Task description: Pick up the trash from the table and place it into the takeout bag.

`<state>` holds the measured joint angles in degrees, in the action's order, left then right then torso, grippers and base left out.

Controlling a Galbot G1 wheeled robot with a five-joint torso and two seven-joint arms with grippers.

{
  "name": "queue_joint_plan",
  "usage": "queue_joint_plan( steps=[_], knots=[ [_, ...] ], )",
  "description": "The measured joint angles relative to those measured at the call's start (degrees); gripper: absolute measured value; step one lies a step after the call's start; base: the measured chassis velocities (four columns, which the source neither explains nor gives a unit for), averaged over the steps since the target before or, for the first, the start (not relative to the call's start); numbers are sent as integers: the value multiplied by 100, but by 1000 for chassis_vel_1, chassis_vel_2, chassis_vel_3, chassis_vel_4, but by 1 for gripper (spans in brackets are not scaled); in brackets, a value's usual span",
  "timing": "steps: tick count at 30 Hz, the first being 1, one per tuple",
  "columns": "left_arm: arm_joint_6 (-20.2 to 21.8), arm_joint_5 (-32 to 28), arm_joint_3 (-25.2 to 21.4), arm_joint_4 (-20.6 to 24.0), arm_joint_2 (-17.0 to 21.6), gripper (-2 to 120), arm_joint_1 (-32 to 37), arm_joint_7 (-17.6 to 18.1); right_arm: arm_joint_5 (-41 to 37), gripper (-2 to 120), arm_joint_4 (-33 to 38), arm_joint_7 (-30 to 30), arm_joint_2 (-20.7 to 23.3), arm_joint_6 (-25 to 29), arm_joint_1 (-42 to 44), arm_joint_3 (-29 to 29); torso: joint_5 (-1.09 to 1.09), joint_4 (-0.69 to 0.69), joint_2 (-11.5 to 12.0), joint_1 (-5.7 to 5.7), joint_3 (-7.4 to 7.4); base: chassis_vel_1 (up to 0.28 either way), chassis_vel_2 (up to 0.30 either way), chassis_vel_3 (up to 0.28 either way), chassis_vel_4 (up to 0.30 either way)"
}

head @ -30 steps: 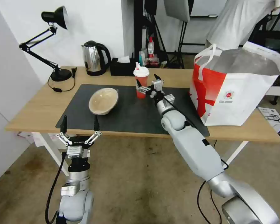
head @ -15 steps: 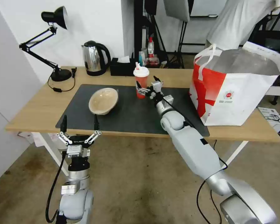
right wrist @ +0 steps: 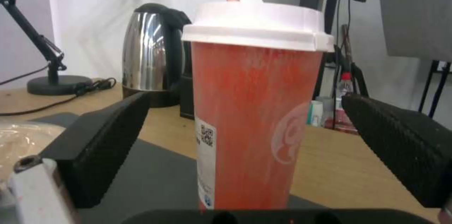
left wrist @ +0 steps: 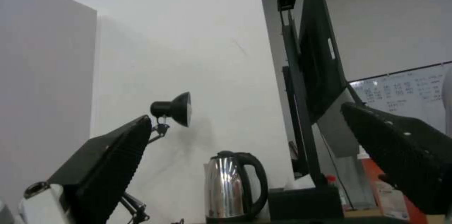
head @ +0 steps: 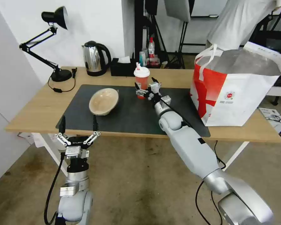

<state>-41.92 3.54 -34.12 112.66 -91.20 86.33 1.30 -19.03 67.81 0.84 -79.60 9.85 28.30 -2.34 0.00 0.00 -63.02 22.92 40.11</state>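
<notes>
Table [head: 37, 109]: long light-wood top, white legs, dark grey mat [head: 128, 115] across middle.

Takeout bag [head: 237, 93]: boxy red/white tote, upright on table's right end, just off mat's right edge. Mouth open, silver foil lining visible, white strap at top-left corner, small round logo on front.

Right arm: reaches fwd over mat from lower right. Right gripper [head: 144, 86] at the red drink cup [head: 141, 82], fingers spread, one on each side of the cup body; in wrist view, gap shows betw. each pad and the cup wall, so not clamped.

Left arm: low, in front of table's near edge, left side. Left gripper [head: 78, 125] points up, fingers wide apart, nothing betw. them.

Beige bowl [head: 104, 101]: paper-like, on mat's left part, tilted, well left of cup.

Red drink cup: upright on mat near its far edge, white lid, straw stub on top, QR label on side [right wrist: 254, 118].

Steel kettle [head: 96, 58]: far edge of table, behind mat. Black tissue box [head: 123, 67] just right of it. Black desk lamp [head: 50, 40] at far-left corner.
</notes>
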Motion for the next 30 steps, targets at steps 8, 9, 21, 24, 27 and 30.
queue_joint_plan(
  steps=[8,9,21,24,27,30],
  knots=[
    [-19,-17,-27,50,1,100,48,2,91,100,-264,-14,-124,61,-119,4,0,1,0,0,0,0,0,0,0],
    [-19,-17,-27,50,1,100,48,2,91,100,-264,-14,-124,61,-119,4,0,1,0,0,0,0,0,0,0],
    [-48,-18,-9,43,1,100,52,2,189,100,-626,-59,-247,150,-254,37,0,0,0,0,0,0,0,0,0],
    [-52,-18,-14,40,1,100,52,2,196,100,-686,-72,-275,167,-281,38,0,0,0,0,0,0,0,0,0],
    [-55,-18,-18,38,1,100,53,2,204,100,-747,-82,-304,190,-306,44,0,1,0,0,0,0,0,0,0],
    [-56,-19,-20,31,1,100,53,2,214,100,-840,-95,-327,230,-342,50,0,0,0,0,0,0,0,0,0]
  ],
)
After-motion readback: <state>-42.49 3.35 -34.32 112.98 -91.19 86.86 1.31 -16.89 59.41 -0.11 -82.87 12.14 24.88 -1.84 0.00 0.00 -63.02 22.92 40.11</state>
